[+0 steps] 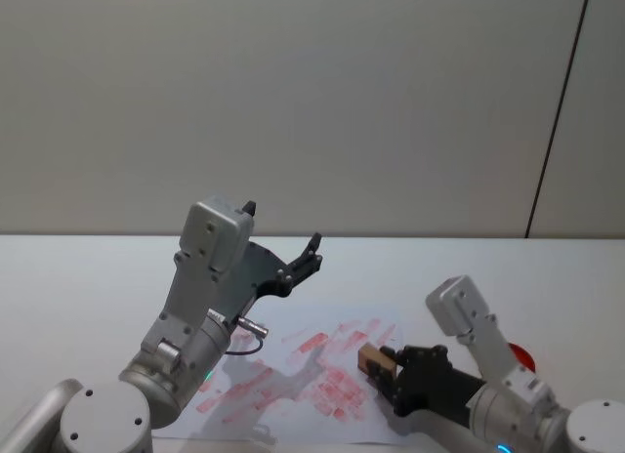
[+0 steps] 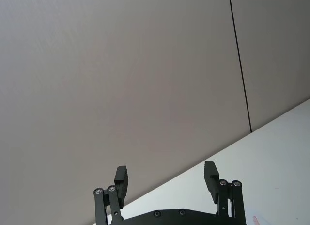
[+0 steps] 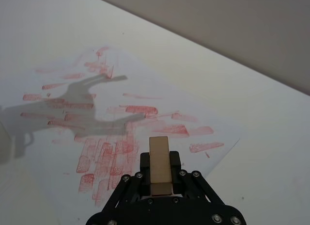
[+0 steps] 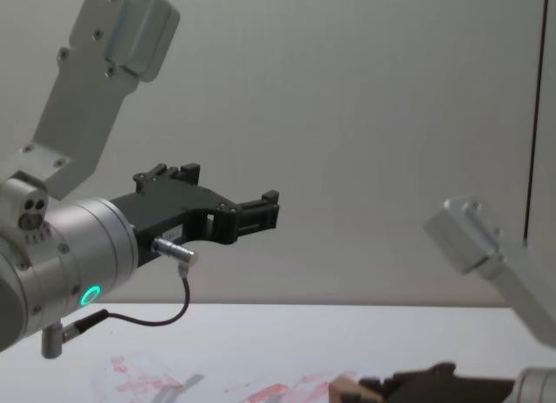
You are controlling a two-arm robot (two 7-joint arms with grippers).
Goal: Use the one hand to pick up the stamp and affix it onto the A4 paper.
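The left hand (image 1: 282, 228) is held high, with its two fingers spread apart. The right hand (image 1: 388, 367) is low, with its fingers clamped on the stamp (image 1: 368, 356).

The left gripper (image 2: 166, 172) holds its two black fingers (image 2: 121, 179) wide apart before a grey wall (image 2: 121, 65) with a dark vertical seam (image 2: 240, 65), the white table (image 2: 276, 152) beyond

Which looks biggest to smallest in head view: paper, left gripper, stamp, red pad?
1. paper
2. left gripper, open and raised nearer the camera, so inflated
3. stamp, shut in the right gripper over the paper, and red pad: alike; the pad is partly hidden by the right arm, so unranked
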